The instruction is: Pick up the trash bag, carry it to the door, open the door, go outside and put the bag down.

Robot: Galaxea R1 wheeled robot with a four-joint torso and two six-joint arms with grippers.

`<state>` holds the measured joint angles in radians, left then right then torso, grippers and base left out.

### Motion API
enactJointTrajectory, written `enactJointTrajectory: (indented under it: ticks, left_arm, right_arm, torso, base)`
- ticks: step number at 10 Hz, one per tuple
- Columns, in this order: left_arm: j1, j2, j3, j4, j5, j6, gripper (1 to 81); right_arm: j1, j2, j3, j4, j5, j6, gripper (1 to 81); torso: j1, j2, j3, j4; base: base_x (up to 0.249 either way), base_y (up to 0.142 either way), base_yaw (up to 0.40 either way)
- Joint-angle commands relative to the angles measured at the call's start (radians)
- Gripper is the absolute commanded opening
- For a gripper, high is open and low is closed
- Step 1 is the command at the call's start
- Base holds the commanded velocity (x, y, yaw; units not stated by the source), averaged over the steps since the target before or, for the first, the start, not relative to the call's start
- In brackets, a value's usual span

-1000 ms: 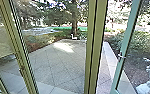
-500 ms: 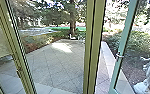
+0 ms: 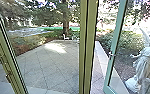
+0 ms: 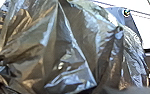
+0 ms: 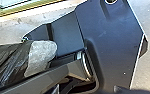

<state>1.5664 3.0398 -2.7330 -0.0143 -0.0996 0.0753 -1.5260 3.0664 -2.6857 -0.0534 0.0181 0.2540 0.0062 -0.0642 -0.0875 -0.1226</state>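
The paved yard [image 3: 48,62] spreads beyond the glass, with a tree trunk [image 3: 65,20] rising at its far end. Nearer, a thick green post [image 3: 87,50] cuts the way ahead in two; driving straight on would likely bring the robot or its load up against it. Right of that, a teal-framed door [image 3: 114,37] seems to stand ajar. If it swings back during the crossing, it could strike an arm or pinch the plastic. On the left, another green frame [image 3: 6,52] leans into the way, so a wide turn risks scraping there. Past the door, a pale statue [image 3: 142,62] stands near the edge of the paving, a poor spot to swing a load.

The trash bag [image 4: 41,50] looms close at the left wrist, dark and creased. Its loose folds may snag or tear on the door handle [image 3: 111,54], and a weak hold would let it slip. I cannot tell how the left claw or the right claw stands. Smallest, a white chair [image 3: 66,37] sits far off by the trunk.
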Motion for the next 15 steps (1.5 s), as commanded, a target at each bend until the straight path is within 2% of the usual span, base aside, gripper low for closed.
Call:
enactJointTrajectory:
  ticks: [1, 12, 15]
  left_arm:
    - [-0.041, 0.002, 0.004, 0.013, 0.055, 0.004, 1.0]
    - [-0.042, 0.002, 0.006, 0.011, 0.055, 0.004, 1.0]
    - [-0.042, 0.001, 0.006, 0.008, 0.055, 0.004, 1.0]
  right_arm:
    - [0.046, 0.008, 0.008, -0.008, -0.053, -0.004, 81.1]
    - [0.045, 0.011, 0.008, -0.016, -0.053, -0.004, 81.1]
    - [0.046, 0.014, 0.008, -0.02, -0.053, -0.004, 81.1]
  torso:
    - [0.0, 0.0, 0.0, 0.0]
    - [0.0, 0.0, 0.0, 0.0]
    - [0.0, 0.0, 0.0, 0.0]
  base:
    - [0.0, 0.0, -0.196]
    - [0.0, 0.0, -0.201]
    - [0.0, 0.0, -0.071]
